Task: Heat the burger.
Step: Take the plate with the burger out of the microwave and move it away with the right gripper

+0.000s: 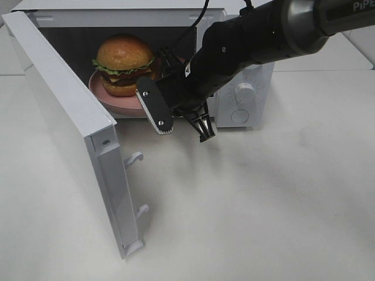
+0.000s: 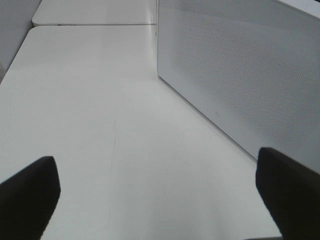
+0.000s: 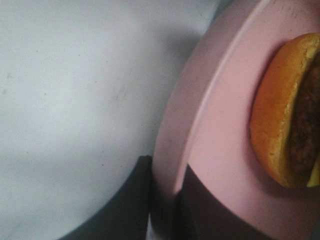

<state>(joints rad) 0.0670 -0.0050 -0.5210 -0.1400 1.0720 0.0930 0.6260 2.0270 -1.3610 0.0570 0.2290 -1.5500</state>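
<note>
Two grippers differ sharply. The right gripper (image 3: 167, 200) has its jaws nearly together, pinching the rim of the pink plate (image 1: 111, 99); its two dark fingers (image 3: 125, 205) sit on either side of that rim. The burger (image 1: 124, 63) rests on the plate, inside the microwave (image 1: 240, 93), whose door (image 1: 70, 129) hangs wide. The left gripper (image 2: 160, 192) hovers over the white surface (image 2: 100, 125) beside the microwave, jaws spread wide, touching nothing.

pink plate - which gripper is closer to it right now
Right. The right gripper is shut on the rim of the pink plate carrying the burger at the microwave's mouth. The left gripper is open over bare table beside the microwave.
</note>
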